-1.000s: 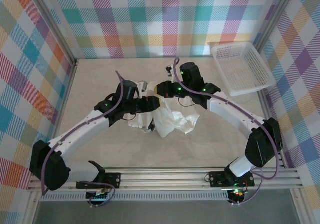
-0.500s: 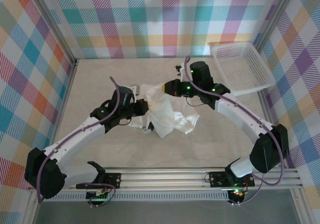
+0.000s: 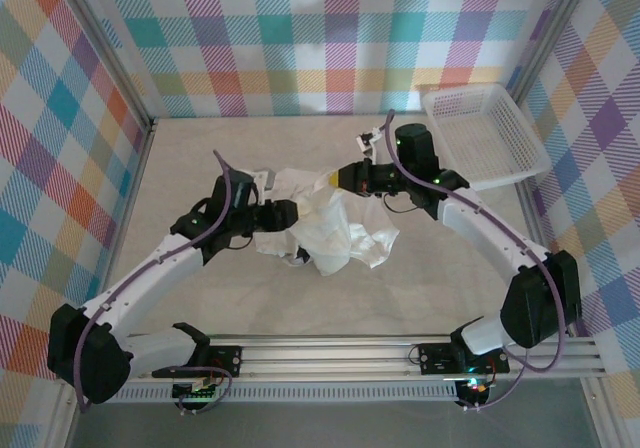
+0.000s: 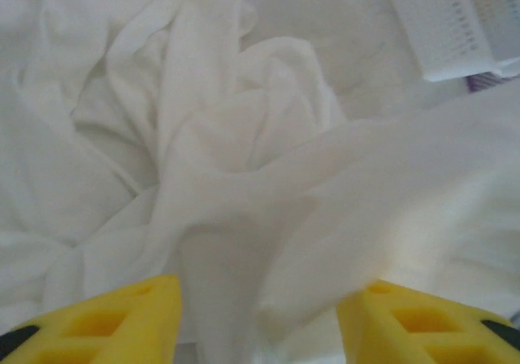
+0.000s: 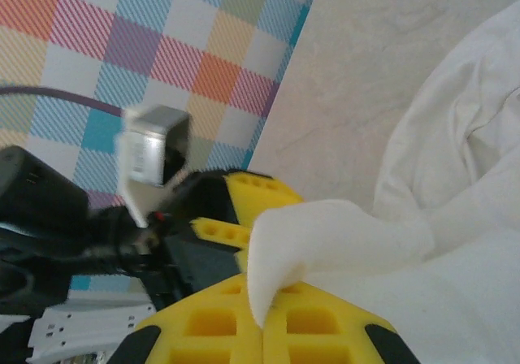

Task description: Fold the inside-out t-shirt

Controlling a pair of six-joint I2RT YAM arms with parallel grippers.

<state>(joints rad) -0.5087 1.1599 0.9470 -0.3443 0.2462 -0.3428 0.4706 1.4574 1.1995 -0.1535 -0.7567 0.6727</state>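
Note:
The inside-out t-shirt (image 3: pixel 335 226) is a crumpled white heap in the middle of the table. My right gripper (image 3: pixel 337 178) is shut on an upper edge of it and holds that part raised; in the right wrist view a fold of white cloth (image 5: pixel 341 234) sticks out from between the closed yellow fingers (image 5: pixel 211 331). My left gripper (image 3: pixel 292 215) sits at the heap's left side. Its yellow fingers (image 4: pixel 106 319) stand wide apart, with loose shirt fabric (image 4: pixel 236 177) draped in the gap between them and not pinched.
A white lattice basket (image 3: pixel 482 133) stands at the back right against the checked wall; its corner (image 4: pixel 455 23) shows in the left wrist view. Checked walls enclose the table (image 3: pixel 200 158) on three sides. The two arms nearly meet over the shirt.
The left gripper has backed off to the left. The right gripper has moved right with the shirt's edge, drawing the fabric out.

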